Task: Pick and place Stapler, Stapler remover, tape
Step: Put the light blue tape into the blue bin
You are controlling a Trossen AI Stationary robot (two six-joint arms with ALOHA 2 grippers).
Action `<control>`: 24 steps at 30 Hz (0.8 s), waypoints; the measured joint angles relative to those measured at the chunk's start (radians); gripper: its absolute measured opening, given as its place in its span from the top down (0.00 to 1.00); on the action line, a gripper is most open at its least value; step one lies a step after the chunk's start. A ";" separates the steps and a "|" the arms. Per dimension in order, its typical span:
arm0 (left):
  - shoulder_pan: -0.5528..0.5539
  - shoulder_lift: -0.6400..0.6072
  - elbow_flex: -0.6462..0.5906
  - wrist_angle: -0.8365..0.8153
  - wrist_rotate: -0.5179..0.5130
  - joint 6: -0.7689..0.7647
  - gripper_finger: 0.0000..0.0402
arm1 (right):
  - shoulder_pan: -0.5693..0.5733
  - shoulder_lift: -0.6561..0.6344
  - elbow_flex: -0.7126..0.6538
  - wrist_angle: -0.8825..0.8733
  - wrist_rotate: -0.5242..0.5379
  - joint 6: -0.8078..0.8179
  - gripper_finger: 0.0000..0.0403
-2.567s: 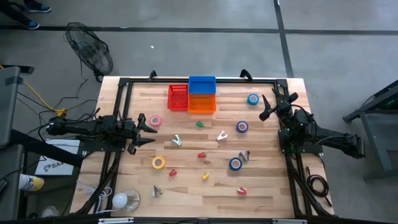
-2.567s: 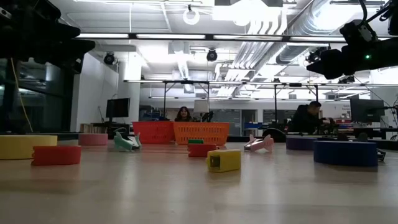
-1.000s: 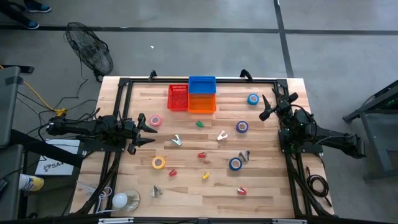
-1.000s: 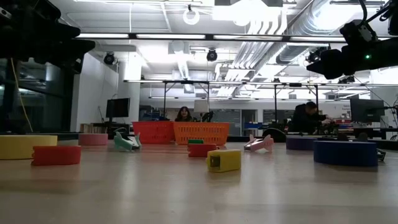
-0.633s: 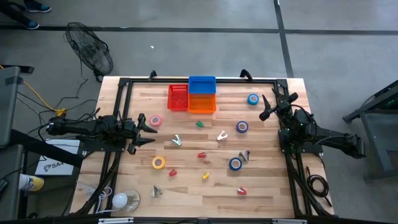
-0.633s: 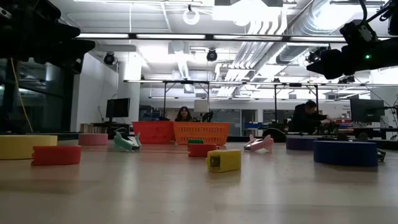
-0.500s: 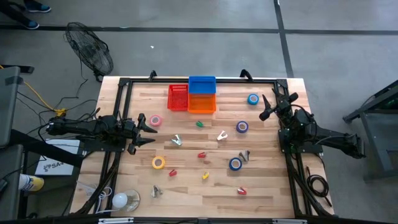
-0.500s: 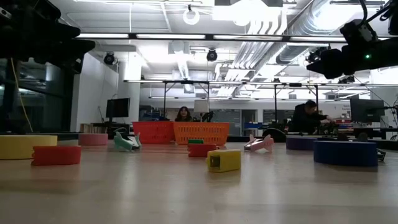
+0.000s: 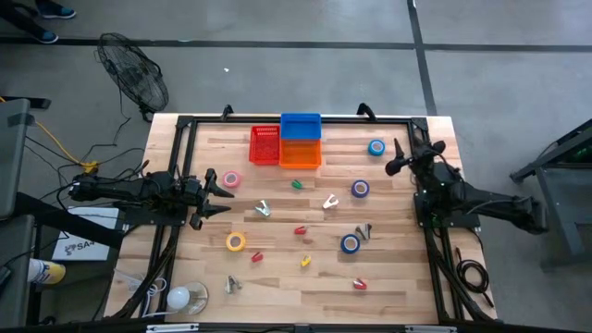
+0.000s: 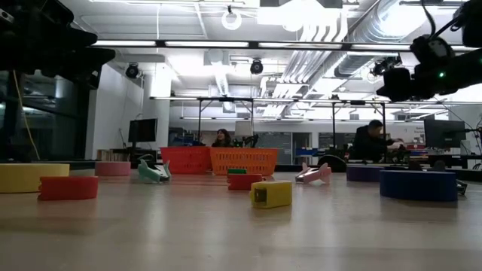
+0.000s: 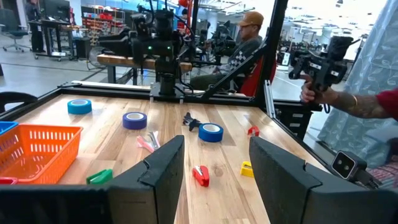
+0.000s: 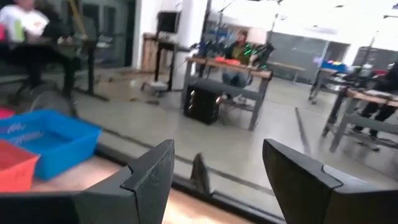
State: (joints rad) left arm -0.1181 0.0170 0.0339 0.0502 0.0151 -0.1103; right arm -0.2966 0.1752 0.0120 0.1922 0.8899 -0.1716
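Observation:
Several tape rolls lie flat on the wooden table: pink [image 9: 231,179], yellow [image 9: 237,241], light blue [image 9: 376,147], purple [image 9: 360,189] and blue [image 9: 350,243]. Small staplers lie among them, among them green [image 9: 297,185], red [image 9: 301,230] and yellow [image 9: 305,262]. Staple removers [image 9: 263,210] [image 9: 330,203] rest near the middle. My left gripper [image 9: 222,194] hovers open at the table's left side, next to the pink roll. My right gripper [image 9: 400,157] hovers open at the right side, near the light blue roll. Neither has anything between its fingers [image 11: 161,168] [image 12: 146,180].
A red basket [image 9: 265,145], an orange basket [image 9: 300,154] and a blue bin [image 9: 301,125] stand at the far middle. More removers [image 9: 365,231] [image 9: 231,285] and red staplers [image 9: 359,284] [image 9: 257,256] lie toward the near edge. A person [image 11: 373,106] sits beyond the table.
My right gripper has turned a little toward the table's far edge and rolled about its own line, staying open and above the table. Nothing on the table has moved.

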 joint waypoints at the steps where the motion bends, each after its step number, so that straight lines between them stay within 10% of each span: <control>1: 0.000 0.000 0.000 0.000 0.000 0.000 0.55 | -0.001 0.026 0.000 -0.003 -0.011 0.019 0.41; 24: 0.000 0.000 0.000 0.000 0.000 0.000 0.55 | -0.452 0.951 0.588 -0.606 -0.586 0.324 0.41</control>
State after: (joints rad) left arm -0.1181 0.0170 0.0338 0.0502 0.0151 -0.1104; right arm -0.7482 1.1260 0.6002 -0.4137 0.3043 0.1520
